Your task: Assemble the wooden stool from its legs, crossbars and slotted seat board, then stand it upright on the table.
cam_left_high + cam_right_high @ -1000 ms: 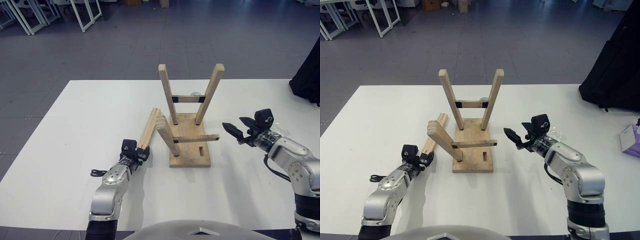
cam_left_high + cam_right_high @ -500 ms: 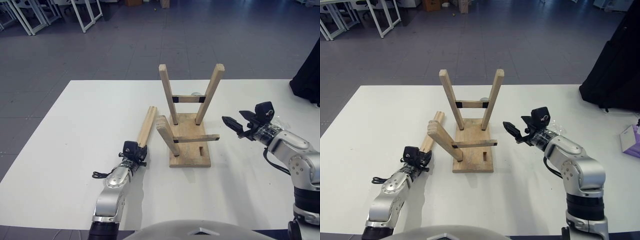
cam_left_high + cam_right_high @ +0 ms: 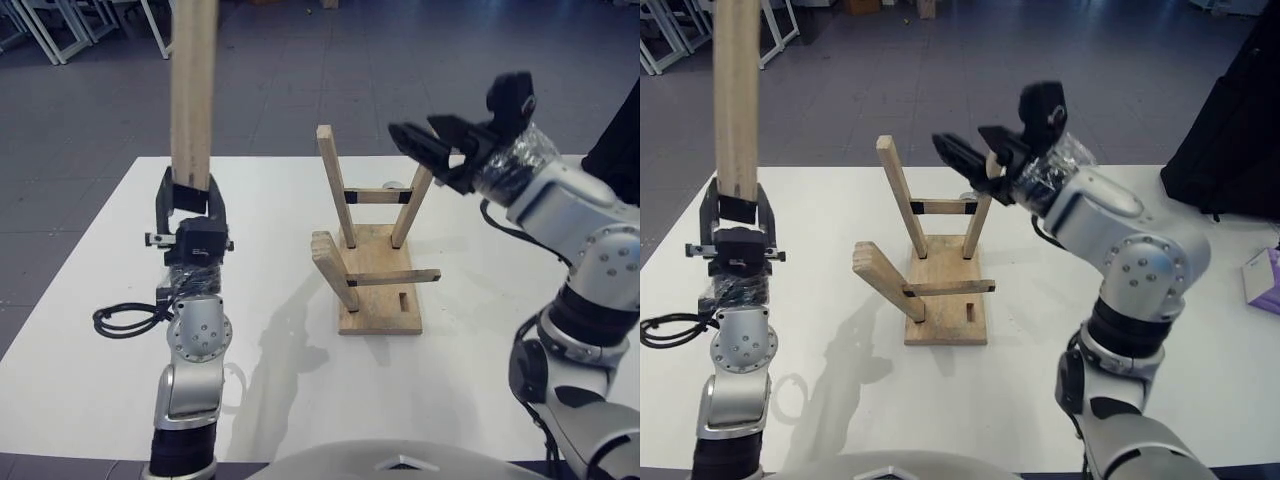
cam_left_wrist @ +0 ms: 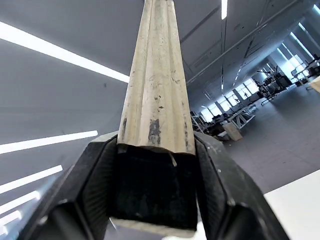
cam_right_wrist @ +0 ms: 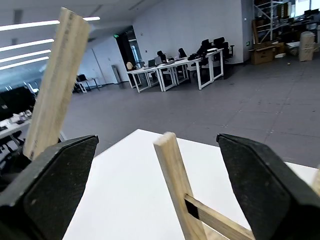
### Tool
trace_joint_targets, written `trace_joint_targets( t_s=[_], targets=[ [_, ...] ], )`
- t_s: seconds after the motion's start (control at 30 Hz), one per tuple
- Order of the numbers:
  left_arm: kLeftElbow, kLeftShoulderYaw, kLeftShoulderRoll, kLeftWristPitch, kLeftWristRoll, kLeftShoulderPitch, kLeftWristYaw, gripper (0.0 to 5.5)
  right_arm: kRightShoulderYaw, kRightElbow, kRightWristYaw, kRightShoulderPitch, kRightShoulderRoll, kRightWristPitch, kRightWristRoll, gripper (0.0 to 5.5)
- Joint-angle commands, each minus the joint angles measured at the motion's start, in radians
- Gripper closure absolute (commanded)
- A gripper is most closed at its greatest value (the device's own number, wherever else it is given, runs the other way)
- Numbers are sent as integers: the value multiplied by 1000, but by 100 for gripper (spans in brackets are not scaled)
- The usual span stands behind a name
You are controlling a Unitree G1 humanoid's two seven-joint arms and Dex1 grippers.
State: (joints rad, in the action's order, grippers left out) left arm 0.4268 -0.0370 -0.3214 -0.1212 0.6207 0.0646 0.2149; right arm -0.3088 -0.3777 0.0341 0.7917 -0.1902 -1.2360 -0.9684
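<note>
The slotted seat board [image 3: 380, 296] lies flat on the white table [image 3: 100, 300]. Two legs [image 3: 336, 188] stand up from its far end, joined by a crossbar [image 3: 377, 197]. A third leg [image 3: 334, 268] leans at its front left, with a crossbar [image 3: 395, 277] running right from it. My left gripper [image 3: 190, 200] is shut on the loose leg [image 3: 193, 90] and holds it upright, left of the stool; the left wrist view has that leg [image 4: 158, 95] between the fingers. My right gripper [image 3: 432, 148] hangs open, raised near the top of the far right leg. Its wrist view looks between its fingers [image 5: 47, 190] at the far left leg [image 5: 176, 180].
A black cable [image 3: 125, 320] hangs in a loop from my left arm. A purple object [image 3: 1265, 272] sits at the table's right edge, with a black bag [image 3: 1235, 130] behind it. A small grey thing [image 3: 392, 186] lies behind the far crossbar.
My left arm has lifted the loose leg off the table and stood it upright. My right arm rose from beside the seat board to the top of the far right leg.
</note>
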Motion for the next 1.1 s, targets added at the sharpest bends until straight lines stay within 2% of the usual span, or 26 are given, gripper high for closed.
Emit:
trace_joint_targets(
  t_s=[0.03,0.2,0.57,0.73,1.0,1.1],
  targets=[
    [-44,36,-101,-94,207,-92,67,346,-79,105,-178,137,149,-26,-224,112],
    [-47,62,-131,-159,329,-149,134,346,-84,217,-412,171,190,33,-535,112],
    [-113,62,-165,-173,387,-168,175,346,84,257,-709,211,157,299,-936,112],
    [-112,79,-185,-182,429,-162,187,346,149,245,-739,192,115,369,-997,112],
    [-97,86,-181,-183,435,-182,186,346,218,296,-693,128,84,396,-947,112],
    [-94,90,-180,-182,440,-177,186,346,220,296,-687,121,83,417,-954,173]
  ],
)
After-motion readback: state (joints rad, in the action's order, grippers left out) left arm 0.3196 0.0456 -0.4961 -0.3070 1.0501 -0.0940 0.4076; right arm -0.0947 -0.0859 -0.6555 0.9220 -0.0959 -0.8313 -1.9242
